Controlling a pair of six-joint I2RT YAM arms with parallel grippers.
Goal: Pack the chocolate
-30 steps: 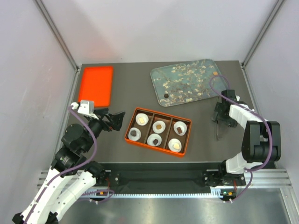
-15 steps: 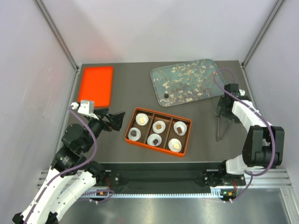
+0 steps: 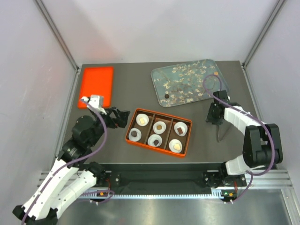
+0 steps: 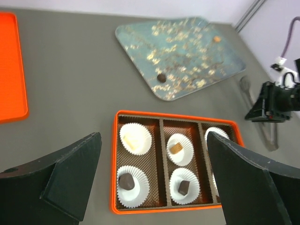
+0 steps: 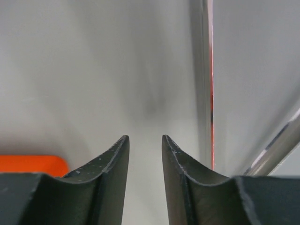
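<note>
Most of the chocolate (image 3: 160, 125) sits in the orange box (image 3: 129, 139) at the middle of the table (image 3: 122, 93). The box has six white paper cups (image 4: 136, 138) in two rows, one piece in each, pale, tan or dark. Two more pieces lie on the blossom tray (image 3: 187, 70) at the far right: a dark round one (image 4: 161, 78) near its near-left edge and a tan one (image 4: 216, 39) at its far-right corner. The left gripper (image 3: 123, 117) hovers just left of the box with its fingers (image 4: 70, 178) spread wide and nothing in them. The right gripper (image 3: 213, 114) hangs right of the box and near the tray; its fingers (image 5: 112, 159) stand a narrow gap apart, grasping nothing. A thin grey tool (image 3: 219, 133) lies on the table just near of it, and a flat orange tray (image 3: 96, 86) rests at the far left.
</note>
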